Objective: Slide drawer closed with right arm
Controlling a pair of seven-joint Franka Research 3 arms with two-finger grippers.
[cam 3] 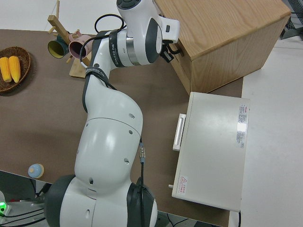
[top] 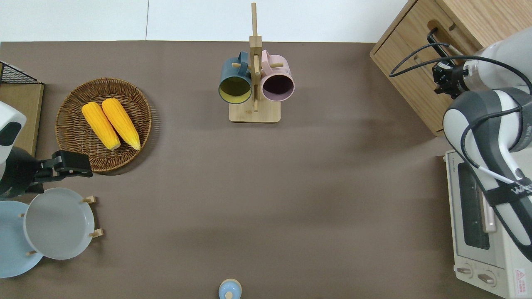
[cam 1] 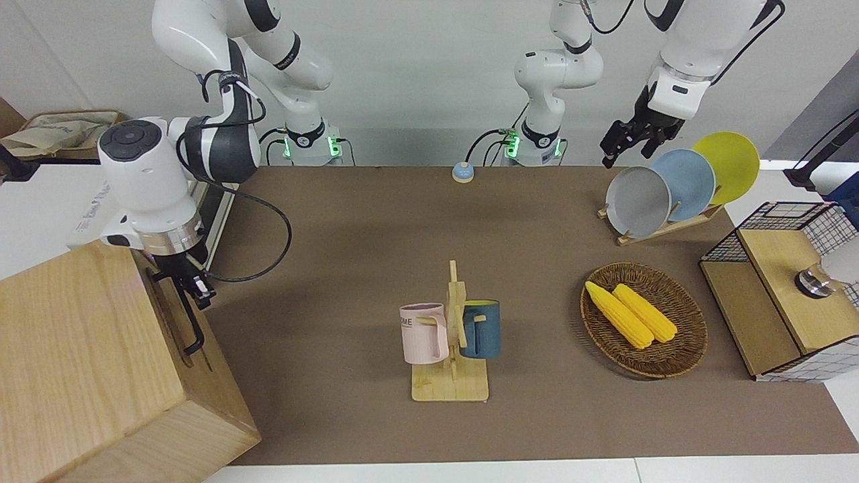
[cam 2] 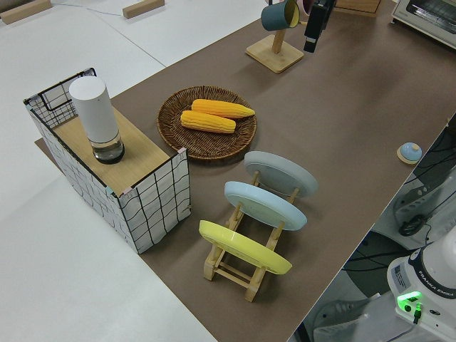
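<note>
Right pincer (cam 1: 191, 282), grip state unclear, meets the handle end nearer the robots on the drawer (top: 419, 62), set in the box at the desk's right-arm end; left arm parked.

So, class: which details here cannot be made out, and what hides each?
- Right gripper fingers: too small, so whether they touch the drawer handle is unclear.
- Drawer gap: hidden by the right arm in the right side view.
- Blue plate: cut by the overhead view's edge.
</note>
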